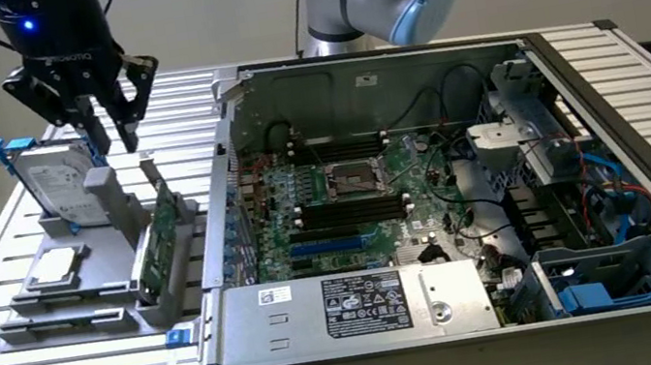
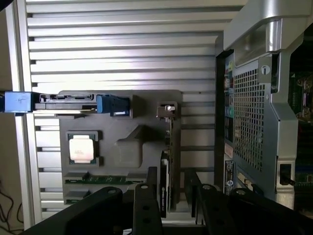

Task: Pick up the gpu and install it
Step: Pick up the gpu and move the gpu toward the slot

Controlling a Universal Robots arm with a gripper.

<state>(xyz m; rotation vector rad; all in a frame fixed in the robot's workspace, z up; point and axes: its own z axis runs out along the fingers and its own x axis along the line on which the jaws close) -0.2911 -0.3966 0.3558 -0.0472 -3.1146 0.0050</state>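
Observation:
The gpu stands on edge in a slot of the grey parts holder, its green board facing the open computer case. In the wrist view the gpu appears edge-on, with its silver bracket at the far end. My gripper hangs above the holder, higher than the card and a little toward its far end. It is open and holds nothing. In the wrist view the two black fingers stand apart on either side of the card's near end, around my gripper.
A silver hard drive with blue rails stands in the holder beside the gpu, and a processor lies flat in a recess. A memory stick lies in the holder. The case's motherboard lies exposed on the exterior view's right.

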